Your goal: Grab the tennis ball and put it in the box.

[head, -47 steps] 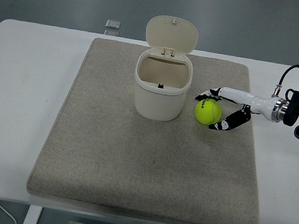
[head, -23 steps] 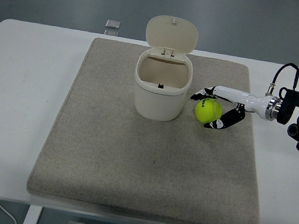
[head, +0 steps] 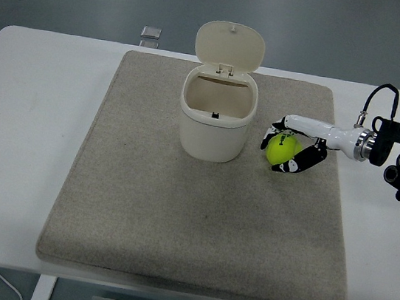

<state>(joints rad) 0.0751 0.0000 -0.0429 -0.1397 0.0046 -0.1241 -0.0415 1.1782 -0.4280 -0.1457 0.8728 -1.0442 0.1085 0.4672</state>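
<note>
- The right hand (head: 292,149), black fingers on a white palm shell, is curled around the yellow-green felt tennis ball (head: 280,149), clamped on it from the right.
- That ball sits on the grey felt mat (head: 197,224) just right of the cream plastic box with its hinged lid up (head: 216,115), not touching it.
- Risk: the grip looks shallow, so the round ball could squirt out on lifting, or the fingers could knock the box.
- Being a sphere, the ball has no long axis or heading.
- The white tabletop (head: 33,119) lies beyond the mat.

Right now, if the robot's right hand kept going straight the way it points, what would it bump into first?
Holding the tennis ball, the right hand points left; it would probably hit the grey mat first, though depth is uncertain.
</note>
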